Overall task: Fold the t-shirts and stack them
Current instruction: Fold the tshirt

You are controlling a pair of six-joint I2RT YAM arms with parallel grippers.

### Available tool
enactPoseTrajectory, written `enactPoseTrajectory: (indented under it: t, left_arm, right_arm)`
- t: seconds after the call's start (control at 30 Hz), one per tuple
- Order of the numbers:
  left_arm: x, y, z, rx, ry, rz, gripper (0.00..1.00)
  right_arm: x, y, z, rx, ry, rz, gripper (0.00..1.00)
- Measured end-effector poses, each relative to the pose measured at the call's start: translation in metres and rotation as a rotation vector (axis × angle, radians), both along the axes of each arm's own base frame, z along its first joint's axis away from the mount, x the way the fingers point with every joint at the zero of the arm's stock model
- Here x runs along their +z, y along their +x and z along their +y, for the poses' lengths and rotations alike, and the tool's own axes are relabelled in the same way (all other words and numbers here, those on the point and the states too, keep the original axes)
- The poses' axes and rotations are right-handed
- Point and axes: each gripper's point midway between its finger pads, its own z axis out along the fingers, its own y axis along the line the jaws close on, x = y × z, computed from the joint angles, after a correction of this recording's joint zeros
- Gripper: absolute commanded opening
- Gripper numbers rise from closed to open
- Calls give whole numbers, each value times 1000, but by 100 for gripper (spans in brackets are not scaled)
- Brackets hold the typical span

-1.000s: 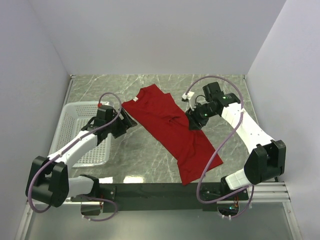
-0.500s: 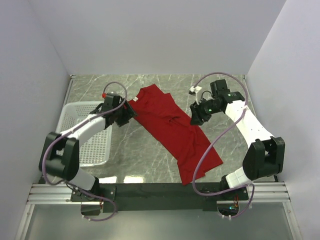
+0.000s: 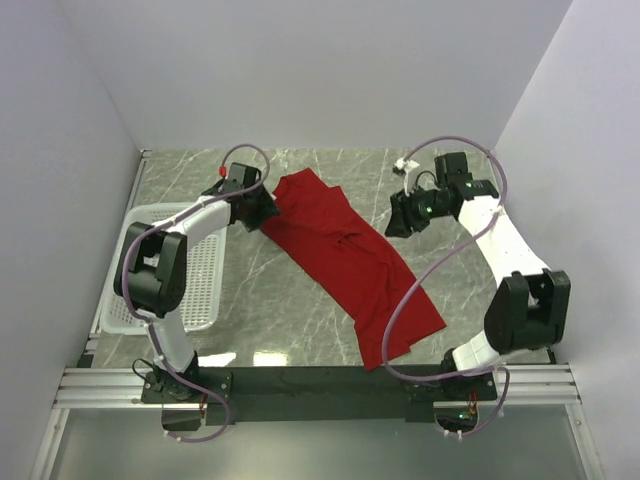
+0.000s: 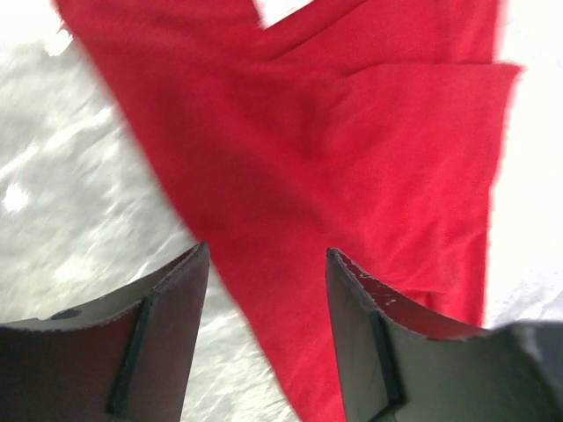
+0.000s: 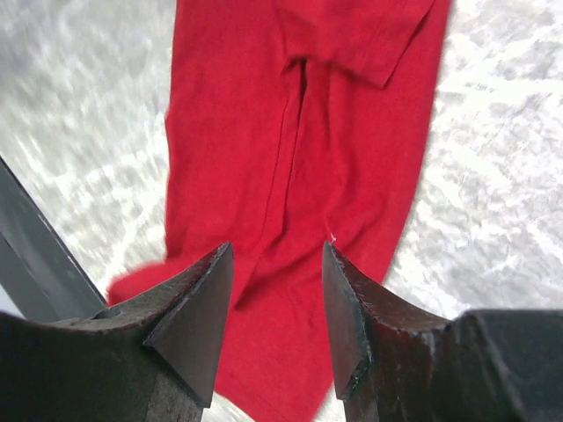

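Both arms have reached farther back since a second ago. Left pincer [image 3: 262, 208] and right pincer [image 3: 398, 220] hang released, empty; the t-shirt [image 3: 340, 262] lies spread on the bench [image 3: 290, 310] between and beneath them.

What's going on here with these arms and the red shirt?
Two robot arms are tending a deep-red cloth t-shirt lying diagonally on the marbled table. The left arm hovers at its far left edge, the right arm near its right side. Both pairs of jaws are open, empty. A white plastic mesh basket sits at left.
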Motion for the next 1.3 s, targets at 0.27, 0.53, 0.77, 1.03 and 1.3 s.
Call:
enactPoseTrajectory:
  t: [0.27,0.53,0.77,1.03,1.3]
  left_arm:
    - [30,18,-9,-88,7,-99,63]
    - [37,11,-8,-144,16,-123,61]
    - [36,16,-16,-175,-7,-120,61]
    - [25,6,-18,-193,-27,-97,61]
    - [27,-15,-14,-191,-43,-85,61]
  right_arm:
    - [-1,127,22,-173,89,121,55]
    - [-83,165,39,-262,82,340,59]
    - [-97,179,69,-339,76,378,62]
    - [-120,191,86,-405,71,403,62]
    - [-135,196,85,-455,48,417,61]
